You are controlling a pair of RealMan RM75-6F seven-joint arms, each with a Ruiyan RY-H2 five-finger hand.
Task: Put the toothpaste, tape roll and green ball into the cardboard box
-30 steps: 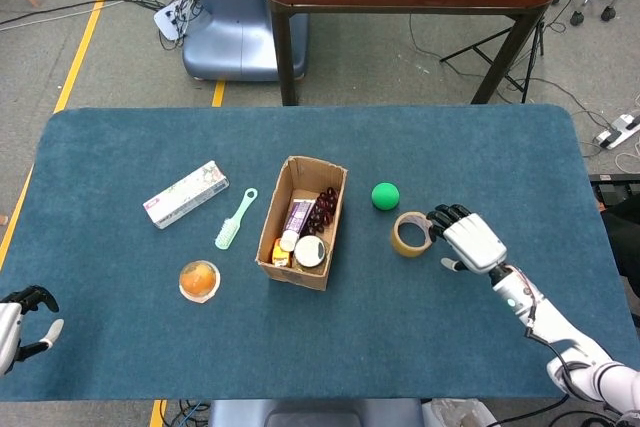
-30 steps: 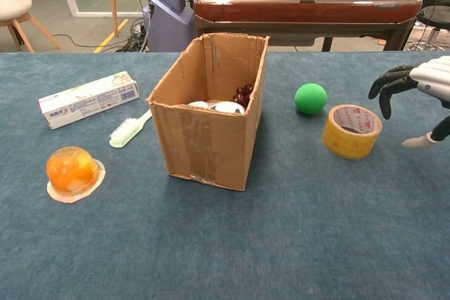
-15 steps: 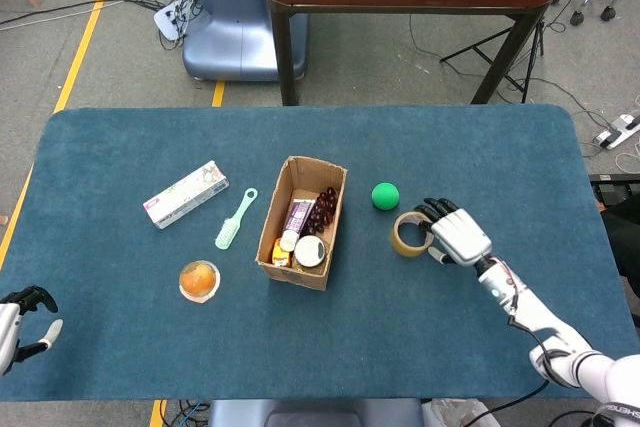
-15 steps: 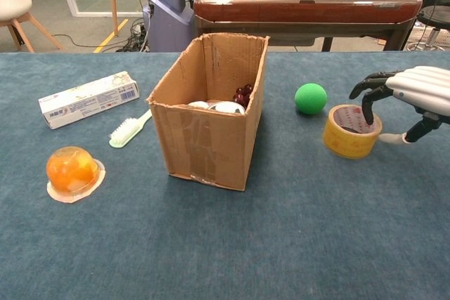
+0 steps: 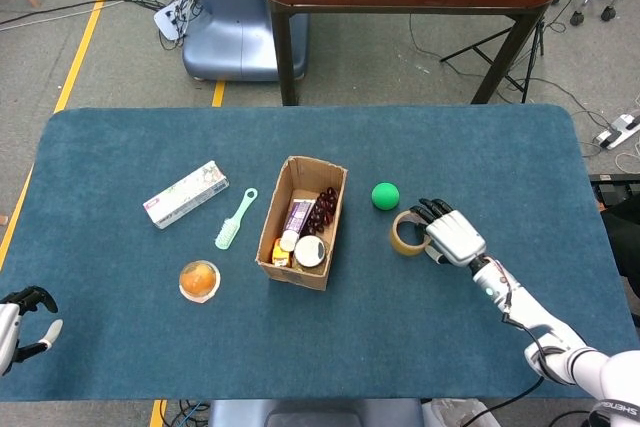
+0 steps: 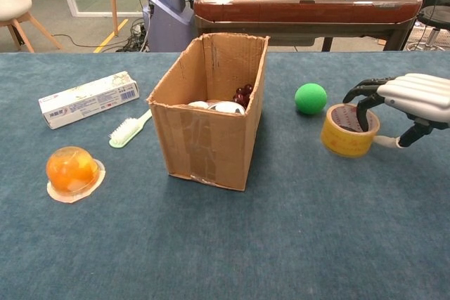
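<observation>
Cardboard box [image 5: 301, 209]: open-topped, mid-table on the blue cloth, already holding small items.
Tape roll [image 5: 408, 233]: right of the box, lying flat, tilted slightly in the chest view.
Right hand [image 5: 450, 234]: over the roll, dark fingertips [image 6: 362, 107] dipped into its hole, thumb at the outer wall; grasping it.
Green ball [image 5: 385, 196]: just beyond the roll, nearer the box.
Toothpaste [image 5: 186, 193]: left of the box, past the hairbrush [image 5: 236, 218].
Left hand [image 5: 20, 322]: far left of the box, fingers apart, holding nothing.
</observation>
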